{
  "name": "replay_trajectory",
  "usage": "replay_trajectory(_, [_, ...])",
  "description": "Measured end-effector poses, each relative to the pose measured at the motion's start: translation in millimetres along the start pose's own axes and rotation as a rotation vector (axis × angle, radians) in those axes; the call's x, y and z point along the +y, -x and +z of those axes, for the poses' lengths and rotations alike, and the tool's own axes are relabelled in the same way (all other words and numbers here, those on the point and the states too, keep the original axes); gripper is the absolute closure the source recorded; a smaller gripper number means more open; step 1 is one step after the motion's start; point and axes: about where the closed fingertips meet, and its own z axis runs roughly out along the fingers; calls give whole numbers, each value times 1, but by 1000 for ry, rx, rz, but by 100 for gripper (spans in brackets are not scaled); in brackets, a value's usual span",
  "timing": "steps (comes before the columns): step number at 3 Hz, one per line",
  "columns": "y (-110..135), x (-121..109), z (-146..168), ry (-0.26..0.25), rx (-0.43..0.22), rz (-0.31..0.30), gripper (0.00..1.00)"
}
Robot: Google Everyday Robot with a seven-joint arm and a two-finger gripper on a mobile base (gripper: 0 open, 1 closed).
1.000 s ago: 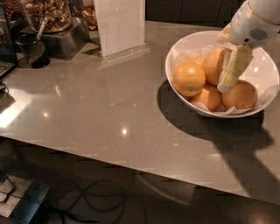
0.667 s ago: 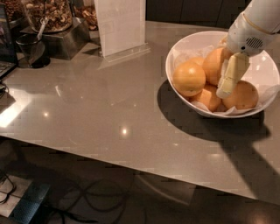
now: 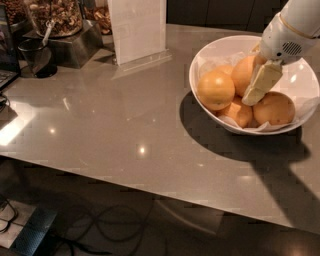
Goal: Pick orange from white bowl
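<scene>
The white bowl (image 3: 215, 50) stands on the right of the counter, lined with crinkled white paper and holding several oranges. One orange (image 3: 216, 90) lies at the bowl's left front. Other oranges lie at the right front (image 3: 274, 108), low in the middle (image 3: 239, 113) and at the back (image 3: 244, 71). My gripper (image 3: 259, 84) reaches down into the bowl from the upper right. It hangs over the middle of the fruit, just right of the left front orange and in front of the back one.
A grey counter (image 3: 125, 130) with its front edge running across the lower frame. A clear-based sign holder (image 3: 137, 30) stands at the back. Jars of nuts (image 3: 52, 15) and a dark cup (image 3: 34, 55) sit at the far left. Cables lie on the floor below.
The gripper has shifted only slightly within the bowl. The oranges and the bowl have not moved.
</scene>
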Motion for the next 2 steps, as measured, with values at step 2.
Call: replay_trajectory(2, [0, 0, 0, 0, 0, 0, 89])
